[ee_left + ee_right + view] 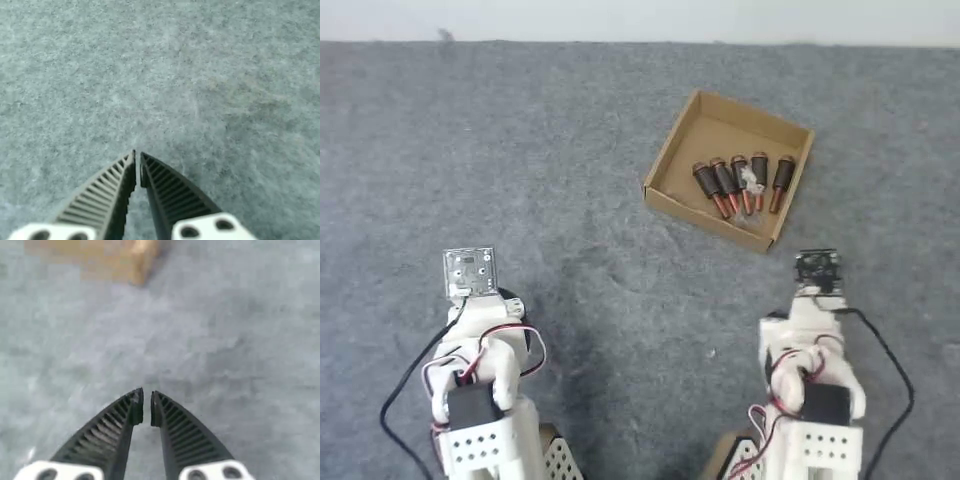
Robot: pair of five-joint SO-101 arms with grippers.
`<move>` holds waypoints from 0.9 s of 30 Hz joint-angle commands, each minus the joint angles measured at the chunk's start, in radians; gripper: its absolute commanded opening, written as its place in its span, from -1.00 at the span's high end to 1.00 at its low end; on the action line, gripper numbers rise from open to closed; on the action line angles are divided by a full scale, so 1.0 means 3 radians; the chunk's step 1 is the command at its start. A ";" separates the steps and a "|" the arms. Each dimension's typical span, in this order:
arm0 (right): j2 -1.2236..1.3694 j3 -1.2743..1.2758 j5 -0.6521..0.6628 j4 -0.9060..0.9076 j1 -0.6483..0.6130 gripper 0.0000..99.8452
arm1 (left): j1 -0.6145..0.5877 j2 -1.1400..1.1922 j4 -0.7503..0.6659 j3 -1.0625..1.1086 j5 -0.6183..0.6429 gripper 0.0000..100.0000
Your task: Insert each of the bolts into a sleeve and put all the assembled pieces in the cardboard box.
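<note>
Overhead, two white robot arms are seen side by side at the near edge of a grey, felt-covered table. The left arm is placed at the near left corner and the right arm at the near right.

The cardboard box is set open on the right half of the table, closer to the far edge than to the near one. It is turned at an angle, just beyond the right arm and well apart from the left arm. Five assembled pieces are laid inside it in a row, close beside one another, towards the box's near wall. Each is made up of a dark sleeve at the far end with a copper-coloured bolt tip showing at the near end. A small pale scrap is lodged among the middle pieces; what it is cannot be made out.

The left gripper is pictured over bare grey felt, its ribbed black jaws brought together until the tips all but meet, with nothing held between them. The right gripper is likewise pressed closed, only a sliver of gap left at the tips, and nothing is gripped. A corner of the box is caught beyond it, apart from the jaws.
</note>
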 commanded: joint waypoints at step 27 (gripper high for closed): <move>-0.0095 0.0123 -0.0031 0.0335 -0.0120 0.98 | -0.0015 -0.0061 0.0020 -0.0033 0.0000 0.98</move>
